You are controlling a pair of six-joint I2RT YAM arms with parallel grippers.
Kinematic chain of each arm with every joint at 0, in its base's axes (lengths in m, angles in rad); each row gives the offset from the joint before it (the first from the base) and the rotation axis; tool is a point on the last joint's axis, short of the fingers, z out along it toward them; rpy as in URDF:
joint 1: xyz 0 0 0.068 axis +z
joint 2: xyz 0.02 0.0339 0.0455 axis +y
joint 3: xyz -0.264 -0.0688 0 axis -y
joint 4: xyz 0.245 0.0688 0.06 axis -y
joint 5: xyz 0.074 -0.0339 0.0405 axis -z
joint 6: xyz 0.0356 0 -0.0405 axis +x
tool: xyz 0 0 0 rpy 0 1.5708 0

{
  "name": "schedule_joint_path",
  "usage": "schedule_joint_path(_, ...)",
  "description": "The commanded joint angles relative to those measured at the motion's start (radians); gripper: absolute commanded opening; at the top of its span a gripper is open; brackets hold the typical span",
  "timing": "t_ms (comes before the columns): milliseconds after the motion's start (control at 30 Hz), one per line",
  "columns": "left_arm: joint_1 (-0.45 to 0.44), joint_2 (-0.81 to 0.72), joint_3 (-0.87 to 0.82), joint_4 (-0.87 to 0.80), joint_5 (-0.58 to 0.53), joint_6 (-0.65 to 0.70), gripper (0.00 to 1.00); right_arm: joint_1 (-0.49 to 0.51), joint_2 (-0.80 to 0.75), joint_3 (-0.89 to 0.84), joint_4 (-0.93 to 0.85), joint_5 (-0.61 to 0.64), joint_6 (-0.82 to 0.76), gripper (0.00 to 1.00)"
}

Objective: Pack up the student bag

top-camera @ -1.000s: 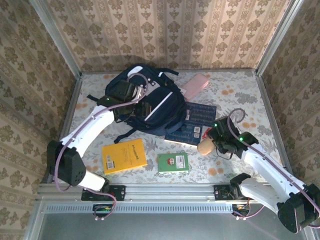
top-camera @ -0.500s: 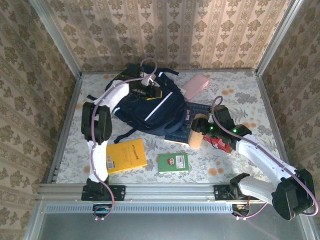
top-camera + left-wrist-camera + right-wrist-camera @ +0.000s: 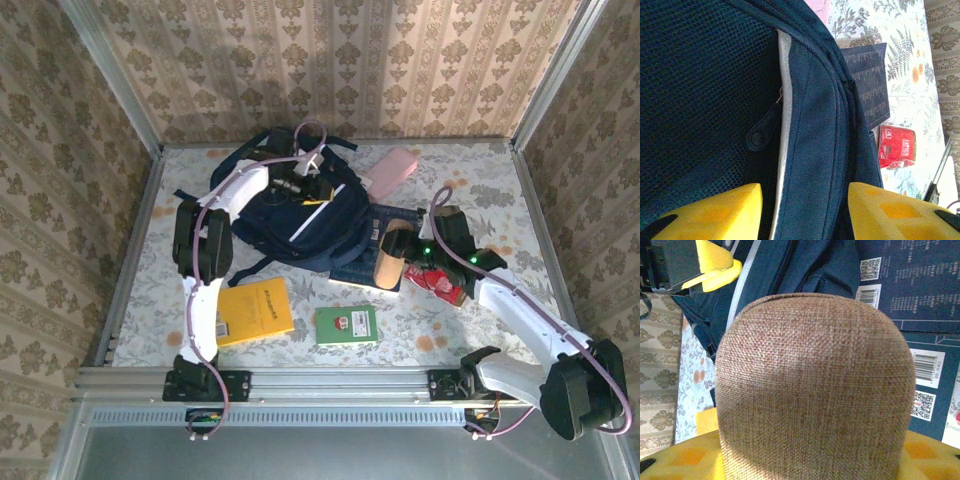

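Observation:
The student bag (image 3: 300, 215) lies in the middle of the table, dark navy with thin white stripes. My left gripper (image 3: 312, 188) is over its face, near the back end of the long stripe. In the left wrist view the bag's white stripe (image 3: 810, 125) runs between my yellow fingertips (image 3: 715, 212), which stand apart with a dark gap beside the stripe; the left gripper (image 3: 805, 215) is open. My right gripper (image 3: 402, 262) is shut on a tan woven pouch (image 3: 392, 258), held upright just right of the bag. That pouch (image 3: 815, 380) covers most of the right wrist view, with the bag (image 3: 790, 270) behind it.
Two navy books (image 3: 400, 225) lie under and beside the bag's right side. A red packet (image 3: 440, 280) sits by my right arm, a pink case (image 3: 392, 170) at the back. A yellow book (image 3: 248, 310) and a green book (image 3: 346, 324) lie near the front edge.
The right gripper has carried the tan pouch left and up off the table toward the bag, uncovering the red packet. The left arm swung right and slightly back over the bag, and came lower.

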Motion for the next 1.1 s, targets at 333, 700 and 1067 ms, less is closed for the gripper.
schedule_joint_path(333,-0.037,0.079,0.024,-0.033,-0.003,0.033,0.33,-0.027,0.091,-0.033,0.162,-0.102,0.076,0.24)
schedule_joint_path(700,-0.020,-0.093,0.047,-0.051,-0.080,0.048,0.00,-0.026,0.102,0.022,0.151,-0.068,0.056,0.16)
schedule_joint_path(1067,0.089,-0.273,0.045,-0.029,0.006,-0.019,0.00,-0.024,0.148,-0.010,0.435,-0.114,0.242,0.05)
